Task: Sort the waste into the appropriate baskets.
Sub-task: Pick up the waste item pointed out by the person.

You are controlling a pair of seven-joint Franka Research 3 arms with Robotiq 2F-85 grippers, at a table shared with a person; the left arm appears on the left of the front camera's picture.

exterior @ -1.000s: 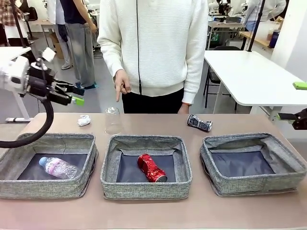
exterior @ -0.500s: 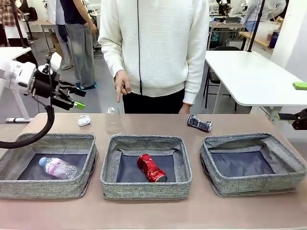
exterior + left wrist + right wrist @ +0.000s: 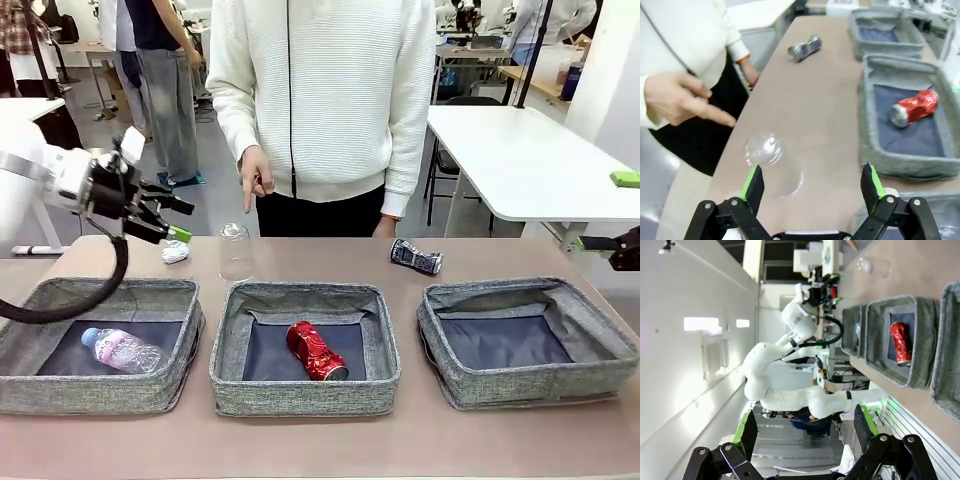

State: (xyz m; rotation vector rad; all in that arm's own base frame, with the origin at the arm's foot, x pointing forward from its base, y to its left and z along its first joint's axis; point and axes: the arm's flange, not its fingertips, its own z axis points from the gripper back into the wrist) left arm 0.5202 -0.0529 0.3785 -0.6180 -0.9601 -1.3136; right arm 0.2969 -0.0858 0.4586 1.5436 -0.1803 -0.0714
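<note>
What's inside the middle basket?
A crushed red can lies inside the middle basket, on its dark bottom. The near wall hides a strip of the floor.

Bright, even indoor light. A soft shadow lies inside the middle basket point(image 3: 305, 395). Behind that basket focus softens slightly. Wrist views curve at their edges.

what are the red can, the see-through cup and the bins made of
Red can: thin metal, likely aluminium, with glossy red paint; it is crushed and dented.
Cup: clear plastic by the look, fully see-through; glass is not ruled out.
Bins: grey woven fabric, matte, with soft sagging rims.
</note>
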